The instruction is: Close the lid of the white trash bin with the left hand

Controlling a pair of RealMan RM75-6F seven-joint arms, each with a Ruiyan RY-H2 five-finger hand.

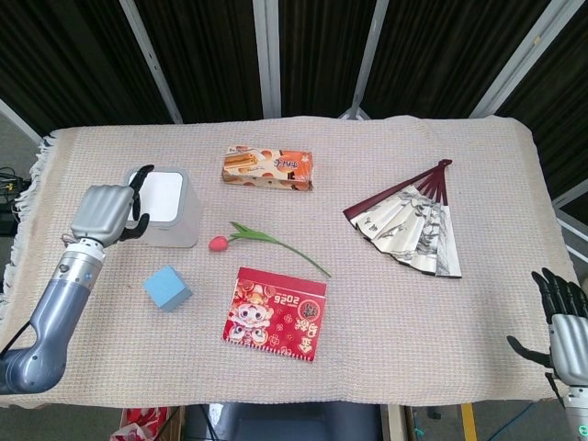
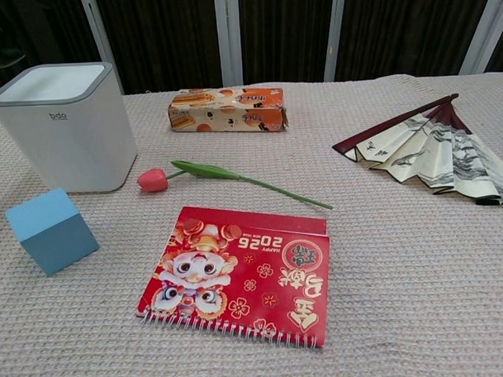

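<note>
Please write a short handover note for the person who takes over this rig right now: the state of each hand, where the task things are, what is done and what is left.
Left hand: beside the left side of the white trash bin, fingers curled, holding nothing; whether it touches the bin cannot be told.
Right hand: at the near right table edge, fingers spread, holding nothing.
The bin stands at the left of the table, behind the blue block.
Done: the lid lies flat in the bin's rim and looks closed.
Left: probably only to draw the left hand clear.

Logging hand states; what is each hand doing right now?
Left hand: fingers curled, holding nothing, beside the white trash bin.
Right hand: open, empty.
</note>
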